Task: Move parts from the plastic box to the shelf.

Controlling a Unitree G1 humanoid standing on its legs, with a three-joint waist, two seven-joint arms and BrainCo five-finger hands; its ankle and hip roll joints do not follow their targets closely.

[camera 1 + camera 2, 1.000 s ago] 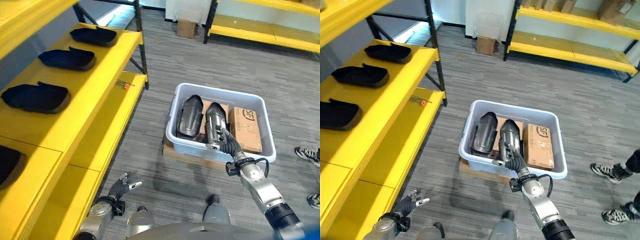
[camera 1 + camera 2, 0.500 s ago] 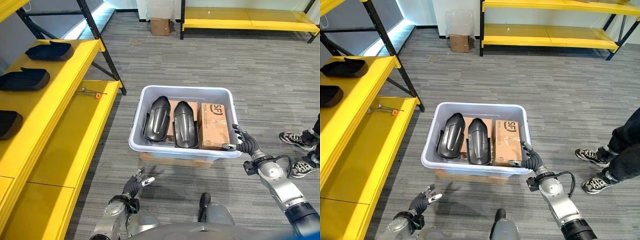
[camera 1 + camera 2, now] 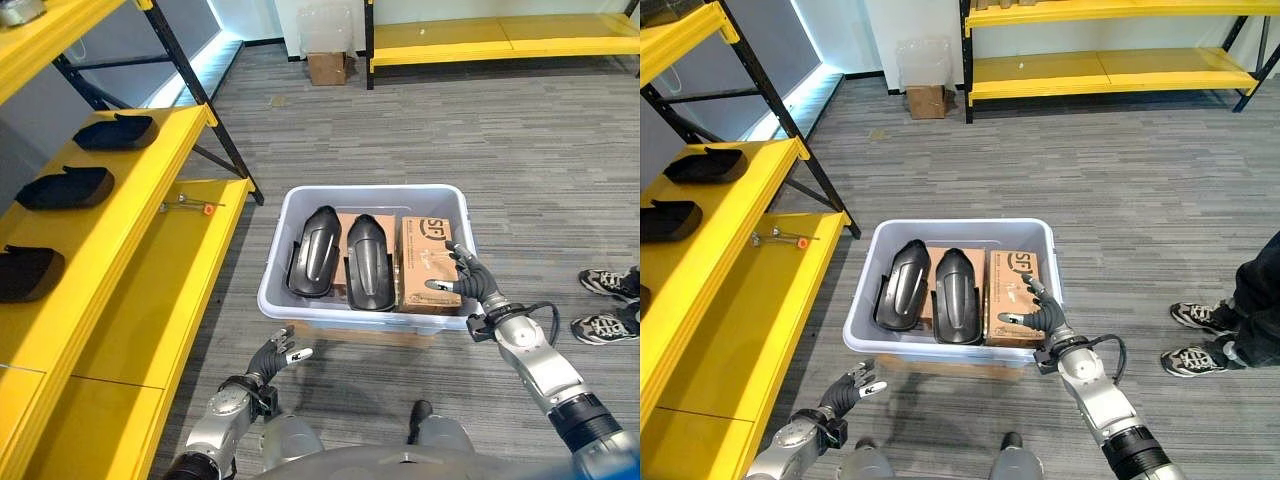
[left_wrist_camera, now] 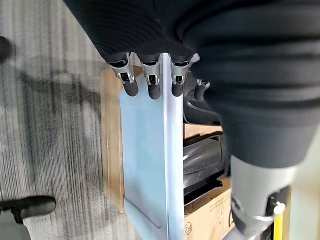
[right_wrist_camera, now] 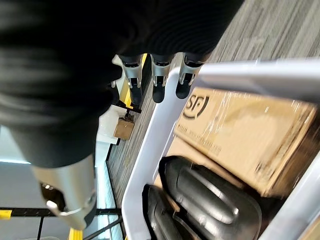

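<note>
A grey plastic box (image 3: 300,300) sits on the carpet in the middle of the frame, resting on a flat piece of cardboard (image 3: 340,331) that pokes out under its near edge. Inside it lie two dark curved parts (image 3: 313,252) (image 3: 367,262) side by side, and to their right a brown carton (image 3: 430,250) fills the rest of the box.

The right hand (image 3: 470,285) comes in from the lower right and hovers at the box's near right corner, over the carton's near end; its fingers are spread and relaxed, holding nothing. The left hand (image 3: 272,358) is low in the frame, just in front of the box's near left corner above the carpet, fingers loosely extended, also empty.

Along the left side of the frame runs the yellow shelf (image 3: 150,190). Three dark parts (image 3: 114,131) (image 3: 66,187) (image 3: 28,272) rest on its upper level, spaced apart. On the lower level a small tool with an orange handle (image 3: 192,206) lies near the far end. At the right edge a person's sneakers (image 3: 600,326) stand on the carpet.
</note>
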